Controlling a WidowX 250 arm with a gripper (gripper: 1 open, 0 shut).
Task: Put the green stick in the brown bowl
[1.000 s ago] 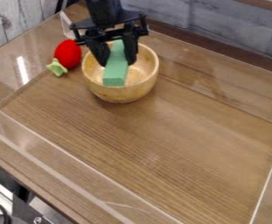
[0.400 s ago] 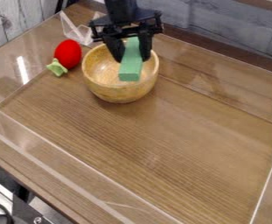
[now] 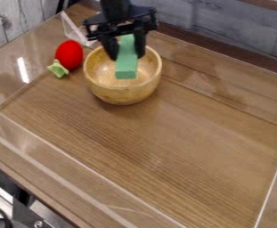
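The brown bowl [image 3: 114, 93], round and light wood, stands at the back left of the table. My gripper [image 3: 124, 48] hangs over it, pointing nearly straight down. It is shut on the green stick [image 3: 127, 62], a flat light green bar gripped at its far end. The bar is held almost level, and its near end is in the air above the bowl, near the middle.
A red round toy [image 3: 69, 52] with a small green bit lies just left of the bowl, almost touching it. A low clear wall [image 3: 21, 134] rims the wooden table. Grey planks run behind the arm.
The gripper and the green stick have shifted a little to the right and toward the back, over the bowl. The bowl and the red toy have stayed put.
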